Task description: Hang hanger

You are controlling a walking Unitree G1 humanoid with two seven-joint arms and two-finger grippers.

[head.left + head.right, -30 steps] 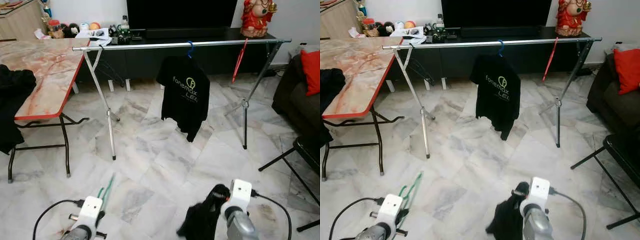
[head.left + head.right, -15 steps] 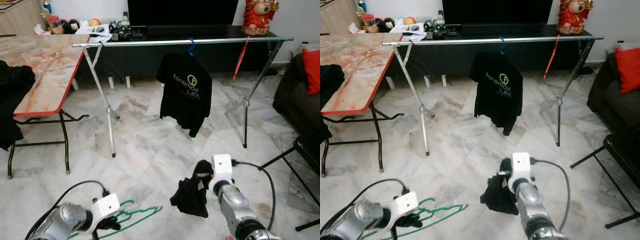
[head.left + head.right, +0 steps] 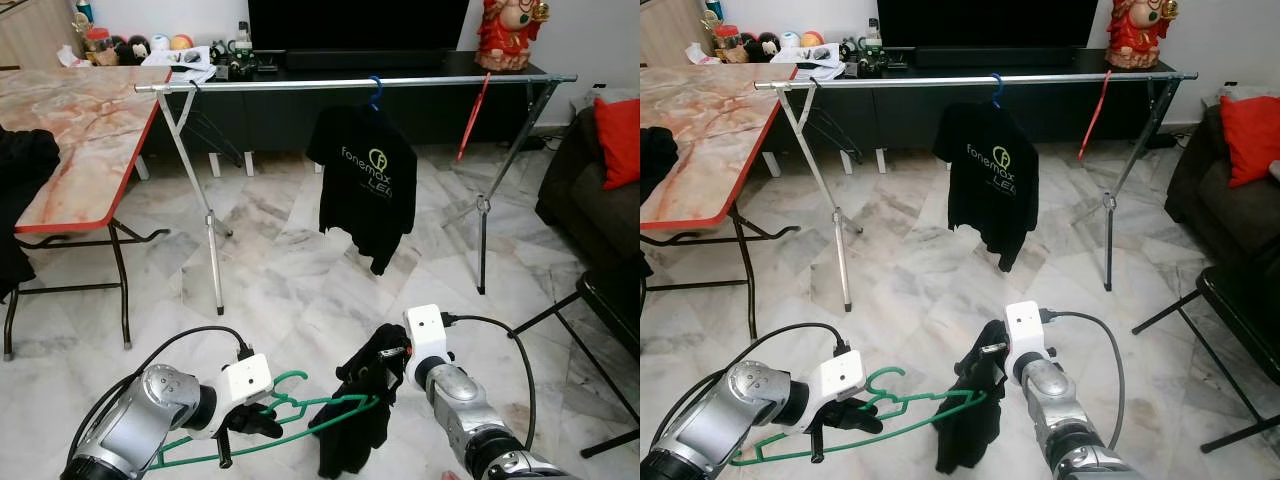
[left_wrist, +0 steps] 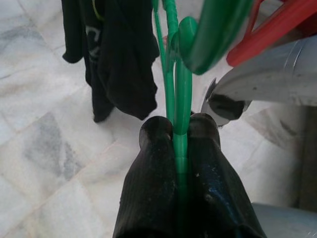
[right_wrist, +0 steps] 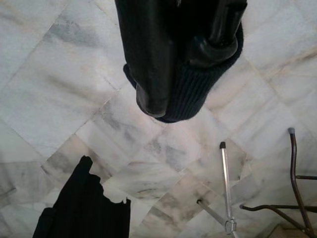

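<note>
My left gripper [image 3: 258,418] is shut on the neck of a green hanger [image 3: 320,412], held low in front of me; in the left wrist view the fingers [image 4: 158,148] pinch the green hanger [image 4: 182,94]. My right gripper [image 3: 388,358] is shut on a black garment [image 3: 355,420], which hangs limp from it; its fingers [image 5: 153,74] clamp the ribbed black garment [image 5: 198,89]. The hanger's right end touches the garment. Beyond stands a silver clothes rail [image 3: 300,86], with a black printed T-shirt [image 3: 366,185] on a blue hanger and a bare red hanger [image 3: 472,118].
A marble-topped folding table [image 3: 80,130] with dark clothes [image 3: 20,200] draped over it stands at the left. A dark sofa with a red cushion [image 3: 620,140] and a black chair [image 3: 612,300] are at the right. Marble floor lies open between me and the rail.
The left gripper has swung the green hanger right, up to the black garment. The right gripper has shifted slightly left, and the garment now hangs longer beneath it.
</note>
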